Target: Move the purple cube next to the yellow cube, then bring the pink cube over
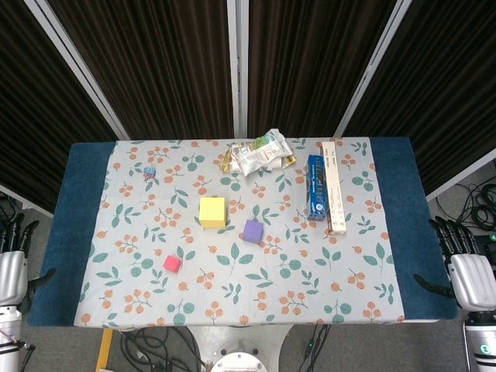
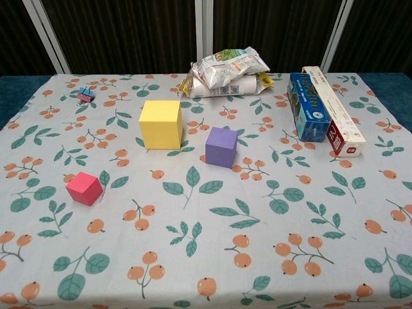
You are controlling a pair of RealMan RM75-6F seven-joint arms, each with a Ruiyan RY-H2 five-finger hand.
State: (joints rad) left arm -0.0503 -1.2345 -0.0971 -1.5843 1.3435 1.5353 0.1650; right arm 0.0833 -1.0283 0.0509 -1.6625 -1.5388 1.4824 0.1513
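Note:
The yellow cube (image 1: pixel 212 211) (image 2: pixel 160 124) stands on the floral tablecloth near the middle. The purple cube (image 1: pixel 253 231) (image 2: pixel 221 147) sits just right of it and a little nearer me, with a small gap between them. The smaller pink cube (image 1: pixel 172 263) (image 2: pixel 84 188) lies toward the front left. My left hand (image 1: pixel 13 260) hangs beside the table's left edge and my right hand (image 1: pixel 465 267) beside the right edge. Both hold nothing, fingers apart, and are seen only in the head view.
Snack bags (image 1: pixel 262 153) (image 2: pixel 228 71) are piled at the back centre. A blue box (image 1: pixel 315 187) (image 2: pixel 308 106) and a long white box (image 1: pixel 333 186) (image 2: pixel 335 109) lie side by side at the back right. A small clip-like object (image 1: pixel 149 173) (image 2: pixel 85 95) sits back left.

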